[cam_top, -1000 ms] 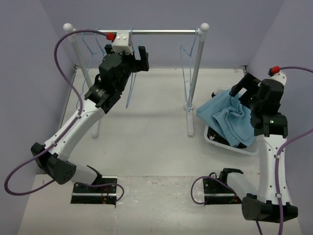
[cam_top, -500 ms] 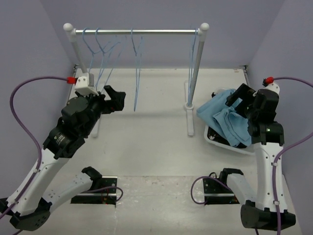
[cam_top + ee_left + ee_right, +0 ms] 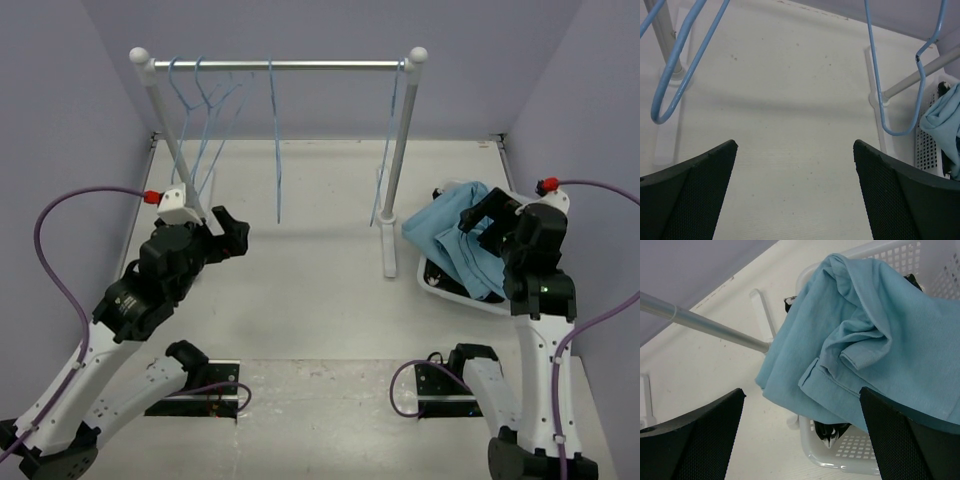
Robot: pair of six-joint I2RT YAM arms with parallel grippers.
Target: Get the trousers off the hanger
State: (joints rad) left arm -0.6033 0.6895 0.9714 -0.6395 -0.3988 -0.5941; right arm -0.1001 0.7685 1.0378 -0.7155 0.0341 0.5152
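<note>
Trousers look soft and floppy, I'd pinch a bunched fold; left gripper and right gripper both gape empty.

The trousers hide most of the basket.

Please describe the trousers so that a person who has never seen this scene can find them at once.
Find the silver rail and follow its right post down. Just right of that post stands a white basket, and the trousers lie heaped over it. They are the only sky-blue cloth: the hangers are thin wire, and the garment beneath is black.
</note>
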